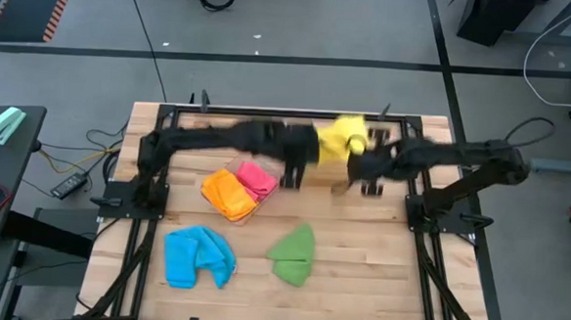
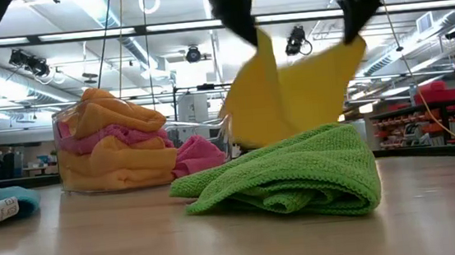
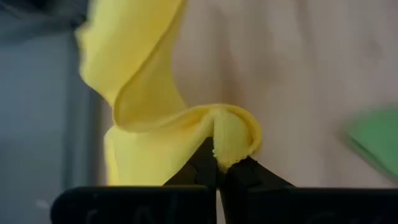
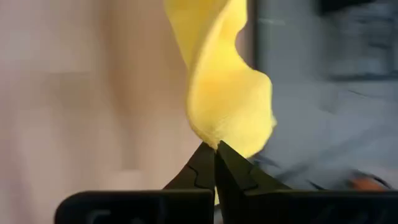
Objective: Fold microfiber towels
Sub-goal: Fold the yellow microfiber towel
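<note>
the table [image 1: 358, 272] has bare wood along its near edge and right of the green towel [image 1: 293, 255]; its far half is crowded by both arms. the tub [image 2: 113, 146] sits left of centre, holding orange towels [image 1: 227, 193] and a pink towel [image 1: 257, 178]. the blue towel [image 1: 198, 255] lies bunched near the near-left corner, well apart from the green one.

the yellow towel [image 1: 342, 137] hangs in the air over the far middle, stretched between the grippers. the left gripper [image 3: 216, 163] is clamped on one edge; the right gripper [image 4: 214, 152] is pinched on another.

only the low view shows the yellow towel clear of the wood, hanging behind the green heap, and the tub's clear wall. only the wrist views show the closed fingertips biting the cloth.
</note>
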{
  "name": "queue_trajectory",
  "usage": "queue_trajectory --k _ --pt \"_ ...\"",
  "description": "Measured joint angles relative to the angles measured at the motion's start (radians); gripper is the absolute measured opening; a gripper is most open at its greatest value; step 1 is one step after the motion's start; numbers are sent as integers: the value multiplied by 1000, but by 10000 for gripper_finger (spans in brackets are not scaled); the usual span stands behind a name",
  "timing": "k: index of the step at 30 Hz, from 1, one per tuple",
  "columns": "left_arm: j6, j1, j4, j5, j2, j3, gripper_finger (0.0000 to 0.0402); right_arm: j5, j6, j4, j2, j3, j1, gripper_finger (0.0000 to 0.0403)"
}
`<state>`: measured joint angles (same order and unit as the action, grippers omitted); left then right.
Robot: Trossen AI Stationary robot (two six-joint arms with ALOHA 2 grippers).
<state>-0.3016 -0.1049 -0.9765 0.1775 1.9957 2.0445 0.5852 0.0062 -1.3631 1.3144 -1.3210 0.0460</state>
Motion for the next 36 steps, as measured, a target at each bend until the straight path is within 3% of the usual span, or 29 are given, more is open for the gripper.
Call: queue_trajectory --k 6,10,19,30,36 --pt "86 146 172 -28 2 -323 6 -183 107 230 0 287 202 6" --pt "149 231 312 -28 0 -424 13 -225 218 347 0 408 324 6" --pt "168 350 457 -63 0 -484 10 -297 481 531 0 555 518 6" --pt "68 322 607 -60 8 -487 10 -446 812 577 -1 645 580 7" --pt "34 273 657 -60 38 -489 21 -558 960 469 -1 694 579 62"
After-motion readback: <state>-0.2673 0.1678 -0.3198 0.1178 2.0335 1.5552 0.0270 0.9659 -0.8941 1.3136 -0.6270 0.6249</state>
